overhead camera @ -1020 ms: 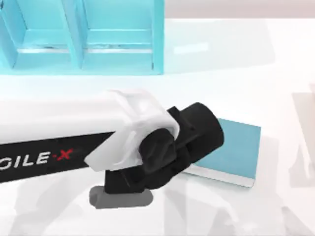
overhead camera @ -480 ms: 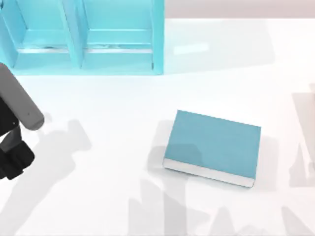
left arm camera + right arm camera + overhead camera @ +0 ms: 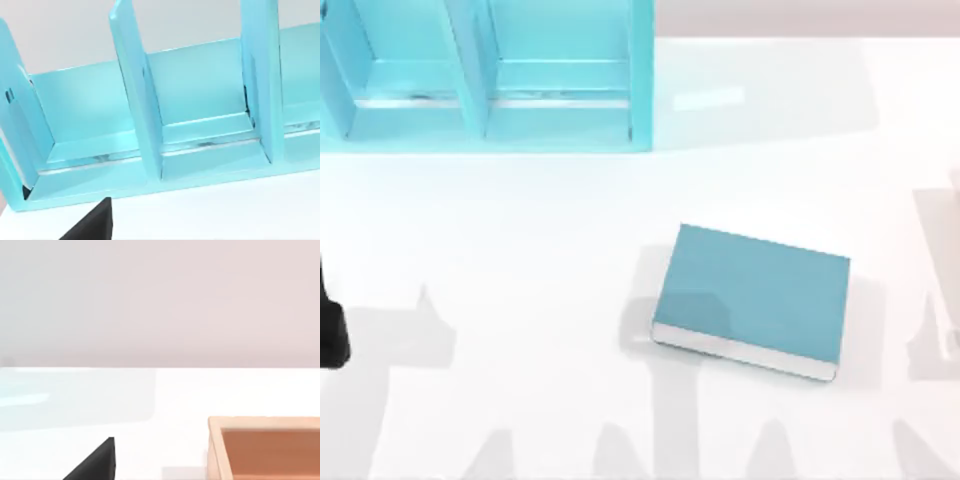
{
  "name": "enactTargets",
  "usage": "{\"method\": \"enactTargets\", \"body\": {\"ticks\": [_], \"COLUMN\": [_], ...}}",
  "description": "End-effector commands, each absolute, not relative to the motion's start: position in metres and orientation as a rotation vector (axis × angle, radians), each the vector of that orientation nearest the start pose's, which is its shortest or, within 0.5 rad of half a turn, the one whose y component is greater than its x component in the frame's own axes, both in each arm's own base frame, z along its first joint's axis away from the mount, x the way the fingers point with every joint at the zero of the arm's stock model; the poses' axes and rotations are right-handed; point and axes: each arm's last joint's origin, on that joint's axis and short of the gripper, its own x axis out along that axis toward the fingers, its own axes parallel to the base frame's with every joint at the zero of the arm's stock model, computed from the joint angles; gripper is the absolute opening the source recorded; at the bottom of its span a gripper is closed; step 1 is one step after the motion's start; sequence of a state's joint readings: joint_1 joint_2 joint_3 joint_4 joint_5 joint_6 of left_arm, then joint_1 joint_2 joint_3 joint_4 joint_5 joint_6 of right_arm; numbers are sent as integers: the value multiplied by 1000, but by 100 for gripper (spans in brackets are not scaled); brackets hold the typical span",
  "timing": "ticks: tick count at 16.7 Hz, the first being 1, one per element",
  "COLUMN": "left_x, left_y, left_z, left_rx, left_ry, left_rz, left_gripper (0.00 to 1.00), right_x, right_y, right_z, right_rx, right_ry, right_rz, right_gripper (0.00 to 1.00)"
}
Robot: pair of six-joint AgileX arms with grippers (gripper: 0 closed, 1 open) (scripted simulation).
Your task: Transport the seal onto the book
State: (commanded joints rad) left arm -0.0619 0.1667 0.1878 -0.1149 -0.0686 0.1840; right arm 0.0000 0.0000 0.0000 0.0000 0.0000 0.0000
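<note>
Left gripper (image 3: 330,335): at the table's left edge; finger state cannot be told.
Flat teal hardcover book (image 3: 755,295): rigid, stable landing surface.
Seal: likely light; grasp the knob.

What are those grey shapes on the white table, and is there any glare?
Top view: soft grey shadows fall across the table, the darkest beside the book and over its cover's corner; a pale reflection lies beside the shelf unit. Left wrist view: bright streaks glint along the shelf floor. Right wrist view: even light, faint bluish sheen on the table.
</note>
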Motion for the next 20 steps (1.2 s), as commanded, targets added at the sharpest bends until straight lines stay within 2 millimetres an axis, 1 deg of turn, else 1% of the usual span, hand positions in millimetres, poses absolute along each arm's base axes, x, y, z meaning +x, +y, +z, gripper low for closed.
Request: {"method": "enactTargets", "body": {"ticks": [3,5,13,16,18,20], "left_x": [105,106,106,106,106,106], "left_y": [-2,-1,-1,-1,-1,-1], "left_z": [173,162,160,160,160,160], "left_rx": [61,12,0,0,0,0], "left_ry": [27,5,0,0,0,0], "left_rz": [0,-1,0,0,0,0], "left_gripper": [100,100,100,100,100,100], "right_x": [106,106,106,107,111,120], "right_y": [-1,-1,-1,-4,-6,-10], "right_z": [160,160,161,175,193,216], "right_rx": [0,0,-3,-28,-55,-85], "right_ry": [0,0,9,89,179,290], "right_rz": [0,0,-3,-25,-48,-70], "right_gripper": [100,100,100,100,100,100]}}
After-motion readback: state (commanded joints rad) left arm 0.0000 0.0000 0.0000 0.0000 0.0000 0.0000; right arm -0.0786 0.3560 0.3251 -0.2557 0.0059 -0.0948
